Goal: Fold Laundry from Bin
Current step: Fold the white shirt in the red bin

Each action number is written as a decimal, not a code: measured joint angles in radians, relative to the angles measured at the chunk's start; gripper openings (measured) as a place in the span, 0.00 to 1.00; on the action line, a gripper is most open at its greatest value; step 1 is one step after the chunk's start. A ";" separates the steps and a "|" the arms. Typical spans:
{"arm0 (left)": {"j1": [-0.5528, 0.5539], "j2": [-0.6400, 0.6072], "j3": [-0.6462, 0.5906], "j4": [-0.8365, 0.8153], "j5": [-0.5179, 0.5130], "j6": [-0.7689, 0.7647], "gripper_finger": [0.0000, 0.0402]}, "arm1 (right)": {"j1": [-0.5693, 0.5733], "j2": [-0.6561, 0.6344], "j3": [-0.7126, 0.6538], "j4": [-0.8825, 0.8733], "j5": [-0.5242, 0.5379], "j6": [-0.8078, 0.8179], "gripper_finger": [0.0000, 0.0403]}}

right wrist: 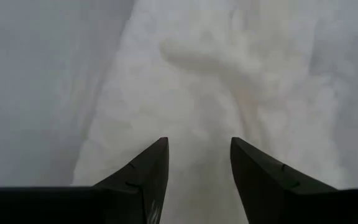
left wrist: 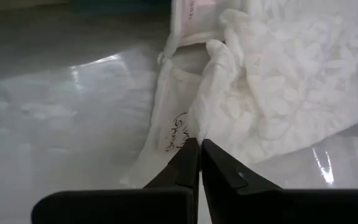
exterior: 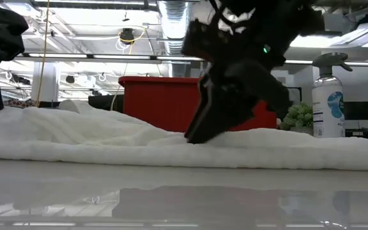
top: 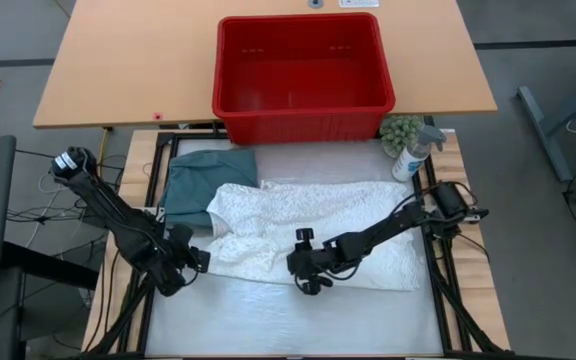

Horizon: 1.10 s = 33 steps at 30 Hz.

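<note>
The right pincer (top: 303, 268) is open, its fingers (right wrist: 145, 177) apart and tipped down onto the front edge of the white garment (top: 318, 228) spread across the middle of the desk (top: 268, 320). At about nine o'clock from it, the left pincer (top: 200, 258) is closed at the garment's left corner; whether it pinches cloth cannot be told. A teal garment (top: 196, 180) lies at eleven o'clock, partly under the white one. The red bin (top: 300, 75) stands at twelve o'clock, a spray bottle (top: 412, 152) at two.
</note>
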 joint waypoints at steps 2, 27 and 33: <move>0.000 -0.013 0.000 0.002 -0.003 0.032 0.00 | 0.005 -0.002 0.014 0.009 0.007 -0.029 0.49; 0.000 -0.030 0.000 -0.006 -0.023 0.048 0.00 | -0.013 0.066 0.073 0.194 -0.048 -0.524 0.49; 0.000 -0.030 -0.001 -0.006 -0.027 0.048 0.00 | -0.026 0.082 0.073 0.194 -0.046 -0.524 0.48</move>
